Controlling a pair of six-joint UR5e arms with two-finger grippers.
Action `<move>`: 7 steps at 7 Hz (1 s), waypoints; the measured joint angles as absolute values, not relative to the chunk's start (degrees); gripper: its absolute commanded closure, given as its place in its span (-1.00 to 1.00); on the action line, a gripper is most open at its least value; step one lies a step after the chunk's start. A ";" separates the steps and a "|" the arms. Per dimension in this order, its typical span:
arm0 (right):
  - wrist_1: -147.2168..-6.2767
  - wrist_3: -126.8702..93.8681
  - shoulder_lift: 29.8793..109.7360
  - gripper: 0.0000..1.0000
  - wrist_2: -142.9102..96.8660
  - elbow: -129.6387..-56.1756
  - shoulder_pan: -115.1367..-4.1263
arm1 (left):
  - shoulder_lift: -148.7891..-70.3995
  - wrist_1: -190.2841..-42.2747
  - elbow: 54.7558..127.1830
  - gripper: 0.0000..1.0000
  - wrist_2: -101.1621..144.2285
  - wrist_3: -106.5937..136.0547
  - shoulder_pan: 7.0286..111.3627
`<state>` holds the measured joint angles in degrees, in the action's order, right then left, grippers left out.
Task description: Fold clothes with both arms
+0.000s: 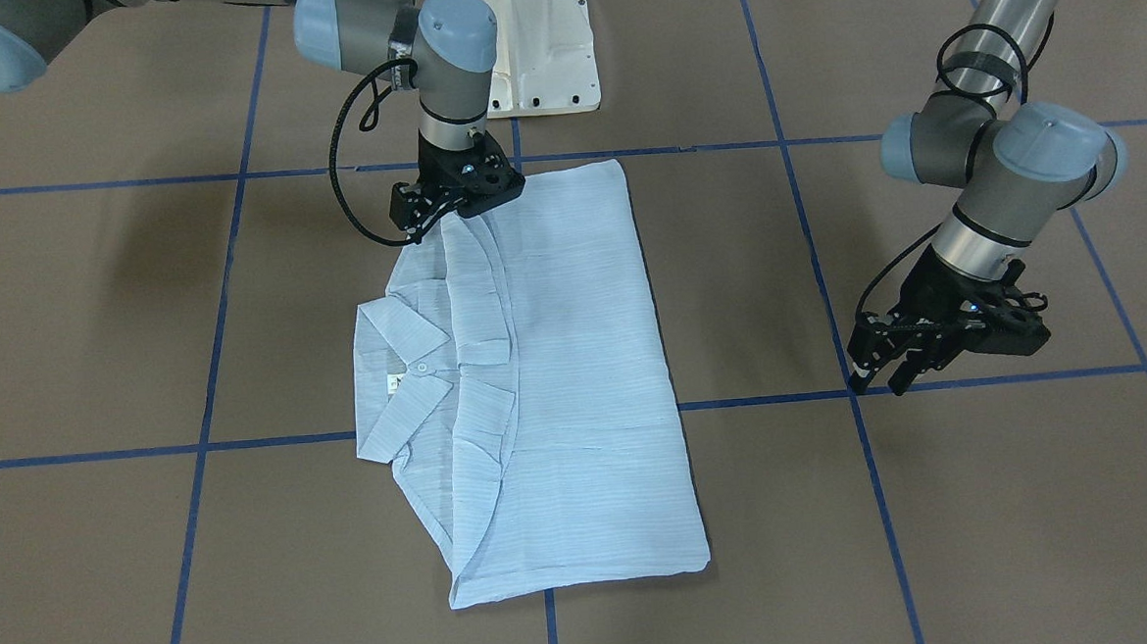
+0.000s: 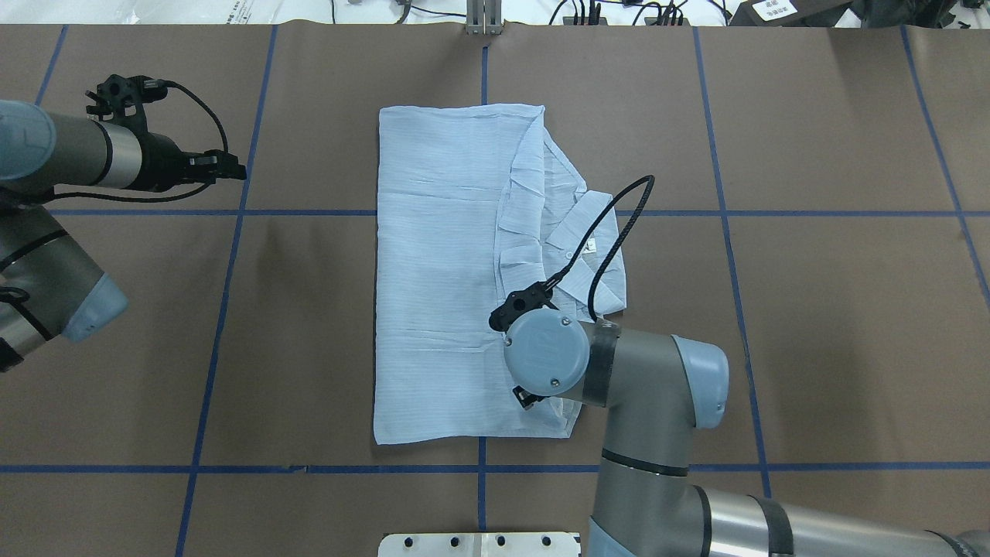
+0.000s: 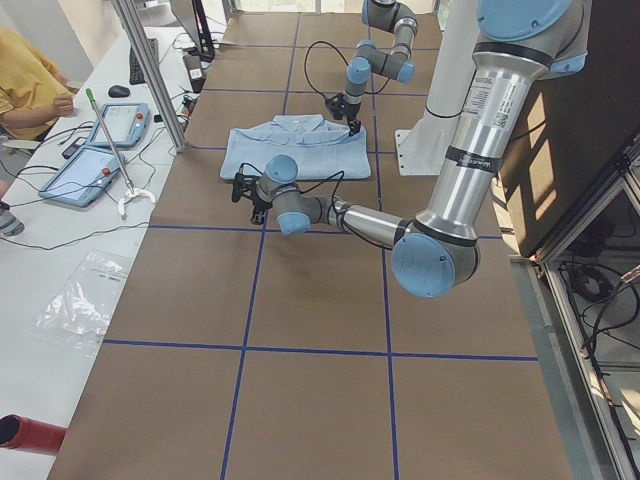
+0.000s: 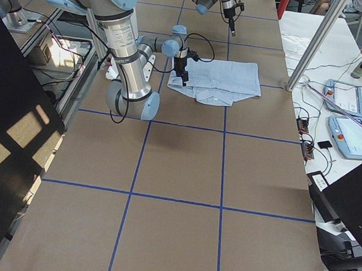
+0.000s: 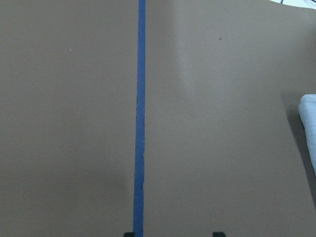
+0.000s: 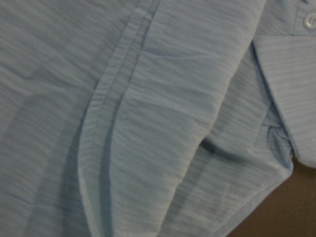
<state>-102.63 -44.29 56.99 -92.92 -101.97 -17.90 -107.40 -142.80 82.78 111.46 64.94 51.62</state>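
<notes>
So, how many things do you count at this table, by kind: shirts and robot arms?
Shirts: 1, the light blue shirt.
Robot arms: 2, the left arm and the right arm.
Total: 3.

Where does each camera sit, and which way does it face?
Front-facing: across the table, facing the robot; left arm at view's right.
Overhead: behind the robot, looking forward, down; right arm at right.
Exterior left: table's left end; left arm near.
Exterior right: opposite end; right arm near.
Left wrist: down at bare table; fingertips below.
Right wrist: close on shirt; no gripper visible.
Shared by the first two: shirt, both arms.
</notes>
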 measured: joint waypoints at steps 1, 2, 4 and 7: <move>-102.81 -42.68 60.49 -1.00 -92.98 -105.08 -18.72 | -107.38 -142.76 83.14 -0.22 111.50 64.95 51.65; -102.88 -41.26 64.45 -1.00 -93.30 -108.27 -19.31 | -107.31 -142.72 83.57 -0.22 111.52 64.97 51.66; -102.92 -40.52 69.76 -1.00 -94.29 -112.64 -19.86 | -106.32 -142.42 85.32 -0.22 111.53 65.01 51.68; -102.80 -41.20 67.14 -1.00 -95.04 -111.48 -21.42 | -105.61 -142.30 86.30 -0.22 111.53 64.95 51.68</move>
<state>-102.80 -41.20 67.14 -95.04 -111.48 -21.42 -105.61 -142.30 86.30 111.53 64.95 51.68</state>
